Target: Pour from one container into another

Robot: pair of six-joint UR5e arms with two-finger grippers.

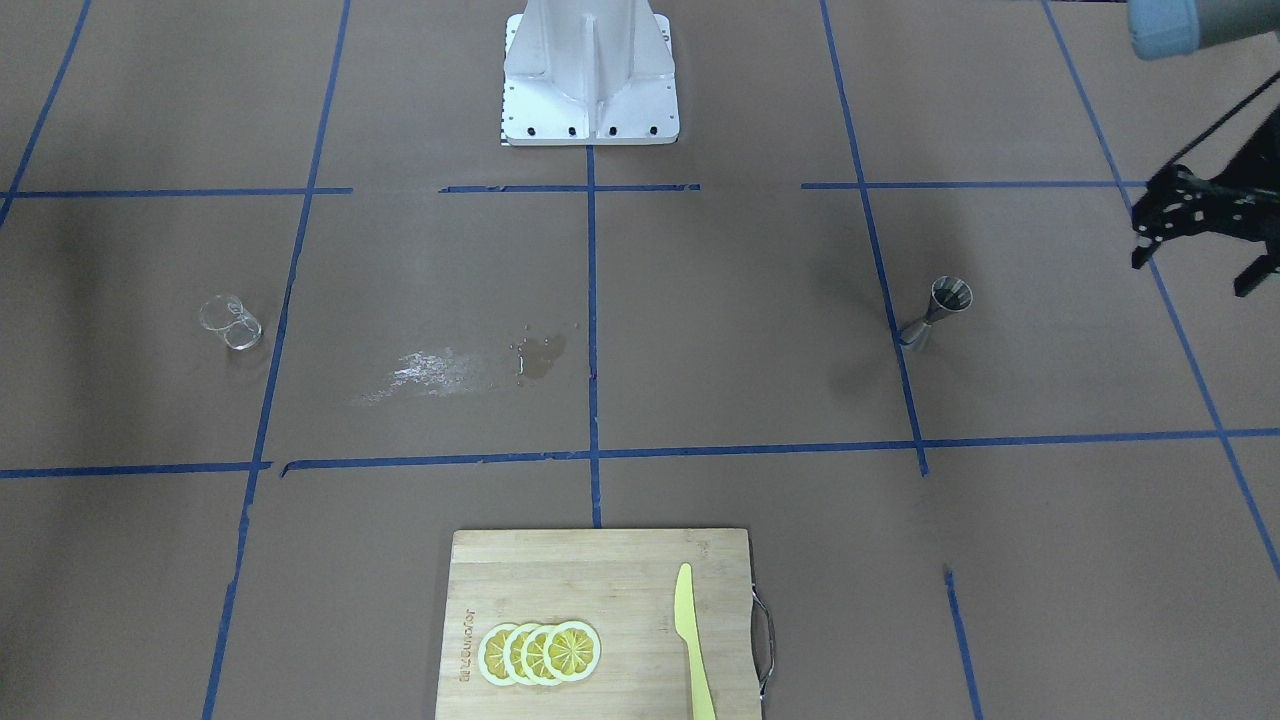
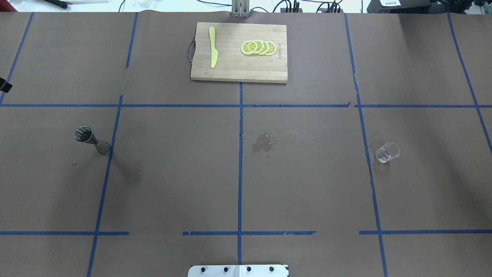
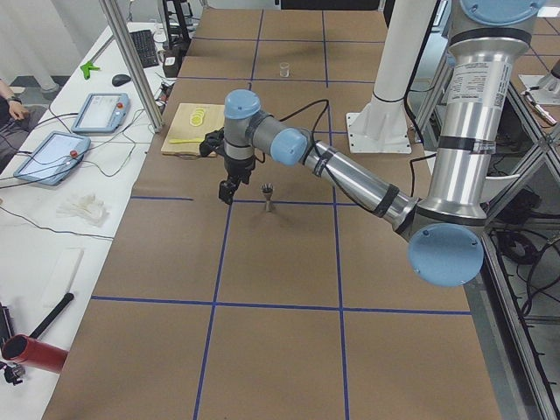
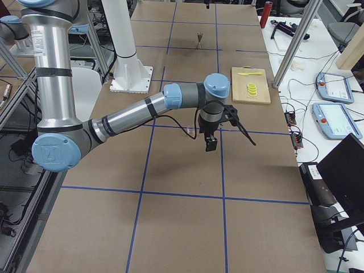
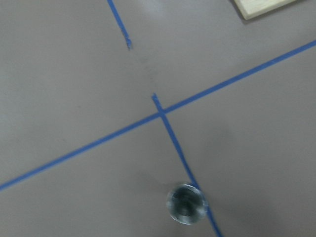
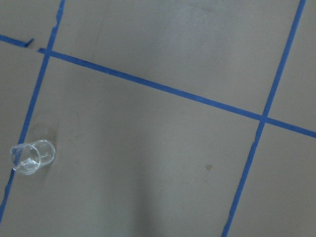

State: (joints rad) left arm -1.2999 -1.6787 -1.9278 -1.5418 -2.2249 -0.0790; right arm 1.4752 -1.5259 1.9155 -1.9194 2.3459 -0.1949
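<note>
The clear glass measuring cup (image 1: pixel 230 323) stands on the brown table (image 2: pixel 387 152), and the right wrist view catches it at the lower left (image 6: pixel 30 157). Far from it on the other half, the steel jigger (image 1: pixel 935 313) stands upright on a blue tape line (image 2: pixel 92 139); the left wrist view looks down into it (image 5: pixel 186 203). My left gripper (image 1: pixel 1195 268) hangs open above the table just outboard of the jigger, holding nothing. My right gripper (image 4: pixel 210 142) hovers near the glass cup; I cannot tell whether it is open or shut.
A wooden cutting board (image 1: pixel 600 570) at the far edge carries lemon slices (image 1: pixel 540 652) and a yellow knife (image 1: pixel 692 640). A wet stain (image 1: pixel 540 355) marks the paper near the table's middle. The white robot pedestal (image 1: pixel 590 80) stands at the near edge.
</note>
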